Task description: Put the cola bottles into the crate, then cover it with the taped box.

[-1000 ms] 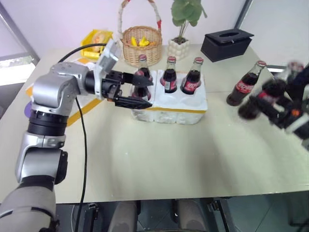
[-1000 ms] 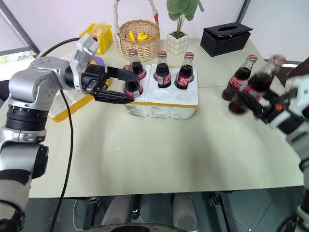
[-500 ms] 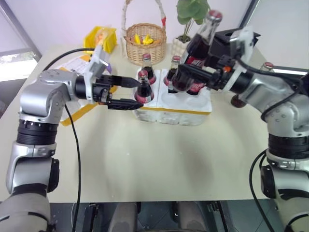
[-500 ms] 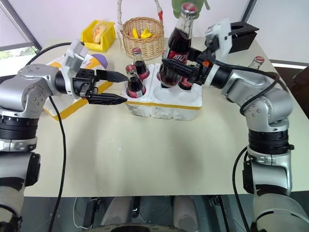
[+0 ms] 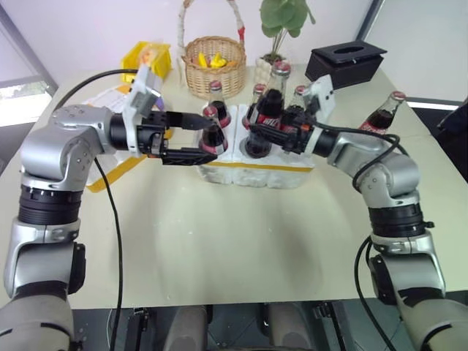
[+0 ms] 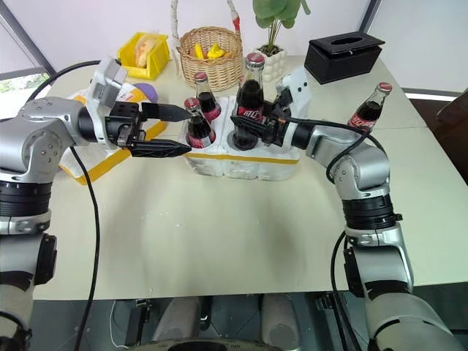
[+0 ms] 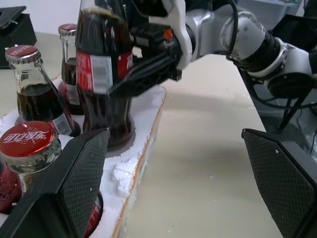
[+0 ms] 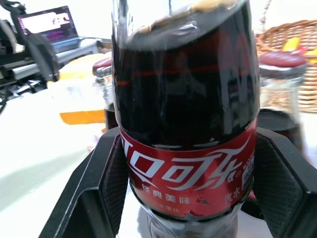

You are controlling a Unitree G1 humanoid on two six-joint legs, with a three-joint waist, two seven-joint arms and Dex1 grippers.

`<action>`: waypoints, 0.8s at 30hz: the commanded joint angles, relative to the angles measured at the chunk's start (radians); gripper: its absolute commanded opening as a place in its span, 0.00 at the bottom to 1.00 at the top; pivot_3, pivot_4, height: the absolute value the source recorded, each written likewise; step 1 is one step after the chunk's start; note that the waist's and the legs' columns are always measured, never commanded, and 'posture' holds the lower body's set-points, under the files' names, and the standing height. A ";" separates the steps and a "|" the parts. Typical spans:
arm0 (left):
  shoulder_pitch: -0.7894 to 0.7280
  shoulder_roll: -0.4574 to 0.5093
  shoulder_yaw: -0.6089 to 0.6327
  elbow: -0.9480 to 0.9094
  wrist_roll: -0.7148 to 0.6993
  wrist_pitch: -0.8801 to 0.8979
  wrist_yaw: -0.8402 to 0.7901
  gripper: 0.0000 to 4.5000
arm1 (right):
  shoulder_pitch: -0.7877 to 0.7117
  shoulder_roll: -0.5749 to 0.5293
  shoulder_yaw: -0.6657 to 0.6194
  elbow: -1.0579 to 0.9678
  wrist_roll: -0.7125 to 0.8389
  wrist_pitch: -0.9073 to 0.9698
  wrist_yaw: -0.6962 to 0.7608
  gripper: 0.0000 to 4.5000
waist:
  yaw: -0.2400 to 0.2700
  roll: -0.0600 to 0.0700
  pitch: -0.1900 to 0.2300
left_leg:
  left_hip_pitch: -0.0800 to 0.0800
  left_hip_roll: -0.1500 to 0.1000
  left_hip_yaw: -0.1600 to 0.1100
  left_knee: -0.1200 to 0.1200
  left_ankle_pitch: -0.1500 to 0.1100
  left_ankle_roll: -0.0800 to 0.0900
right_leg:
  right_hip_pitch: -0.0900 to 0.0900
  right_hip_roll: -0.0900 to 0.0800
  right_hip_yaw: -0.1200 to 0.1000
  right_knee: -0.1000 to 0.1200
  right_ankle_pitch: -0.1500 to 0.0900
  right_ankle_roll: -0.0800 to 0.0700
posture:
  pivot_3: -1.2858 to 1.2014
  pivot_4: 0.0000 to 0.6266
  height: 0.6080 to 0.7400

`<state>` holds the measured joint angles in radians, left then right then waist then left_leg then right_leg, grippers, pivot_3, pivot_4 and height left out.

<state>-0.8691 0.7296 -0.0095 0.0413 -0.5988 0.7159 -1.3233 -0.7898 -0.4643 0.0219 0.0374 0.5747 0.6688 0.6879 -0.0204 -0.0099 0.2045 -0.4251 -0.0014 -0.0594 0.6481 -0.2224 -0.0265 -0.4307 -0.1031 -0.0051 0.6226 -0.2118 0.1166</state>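
Note:
The crate (image 5: 257, 167), a low white foam block with a yellow band, sits mid-table with several cola bottles (image 5: 216, 101) standing in its holes. My right gripper (image 5: 261, 133) is shut on another cola bottle (image 6: 250, 91), upright with its base at the crate's front middle. The same bottle shows close up between my right fingers (image 8: 106, 183). My left gripper (image 6: 187, 130) is open and level, its fingertips beside the front-left bottle (image 7: 29, 144). One cola bottle (image 5: 383, 117) stands alone on the table to the right. The taped box (image 5: 117, 172) lies at the left, mostly hidden behind my left arm.
Along the table's back edge stand a wicker basket (image 5: 214, 67), a yellow bin (image 5: 147, 58), a potted plant (image 5: 276, 44) and a black tissue box (image 5: 344, 61). A black cable (image 5: 110, 219) hangs from my left arm. Bare tabletop stretches in front of the crate.
My right arm swung in from the table's right side with the bottle, then lowered it onto the crate. My left gripper stayed open by the front-left bottle.

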 commanded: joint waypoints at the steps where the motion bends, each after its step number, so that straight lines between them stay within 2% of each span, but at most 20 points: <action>1: -0.010 0.009 0.027 -0.025 -0.016 -0.003 0.006 1.00 | -0.017 0.017 -0.030 -0.008 -0.016 -0.053 0.008 0.62 | 0.001 0.000 0.000 | 0.000 0.000 0.000 0.000 0.000 0.000 | 0.000 0.000 0.000 0.000 0.000 0.000 | 0.52 0.24 1.00; 7: -0.019 0.001 0.019 -0.018 -0.016 -0.007 0.009 1.00 | 0.026 0.027 0.006 0.025 -0.077 -0.060 0.026 0.62 | 0.004 0.000 0.000 | 0.000 0.000 0.000 0.000 0.000 0.000 | 0.000 0.000 0.000 0.000 0.000 0.000 | 0.52 0.24 1.00; 8: -0.022 0.000 0.018 -0.018 -0.016 -0.007 0.009 1.00 | 0.035 0.028 0.007 0.024 -0.080 -0.055 0.029 0.85 | 0.003 0.000 0.000 | 0.000 0.000 0.000 0.000 0.000 0.000 | 0.000 0.000 0.000 0.000 0.000 0.000 | 0.52 0.24 1.00; 10: -0.026 -0.002 0.017 -0.018 -0.017 -0.007 0.008 1.00 | 0.050 0.033 0.003 0.015 -0.079 -0.046 0.033 0.99 | 0.002 0.000 0.000 | 0.000 0.000 0.000 0.000 0.000 0.000 | 0.000 0.000 0.000 0.000 0.000 0.000 | 0.52 0.24 1.00; 18: -0.044 -0.008 0.009 0.002 -0.012 -0.015 -0.002 1.00 | 0.102 0.026 -0.020 -0.049 -0.085 -0.036 0.006 0.99 | 0.001 0.000 0.000 | 0.003 0.000 0.000 0.001 0.001 -0.001 | 0.000 0.000 0.001 0.005 0.000 0.000 | 0.52 0.24 1.00; 24: -0.058 -0.027 -0.004 0.024 -0.005 -0.022 -0.013 1.00 | 0.226 -0.067 -0.159 -0.261 0.011 0.071 -0.025 0.99 | 0.009 0.000 0.000 | 0.003 0.000 0.000 0.001 0.001 -0.001 | 0.001 0.000 0.001 0.005 0.000 0.000 | 0.52 0.24 1.00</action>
<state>-0.9026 0.7025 -0.0234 0.0752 -0.5997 0.7099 -1.3285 -0.5756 -0.5047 -0.0640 -0.1251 0.5396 0.7155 0.6751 -0.0113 -0.0100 0.2045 -0.4219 -0.0015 -0.0594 0.6496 -0.2216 -0.0278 -0.4293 -0.1031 -0.0042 0.6273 -0.2121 0.1162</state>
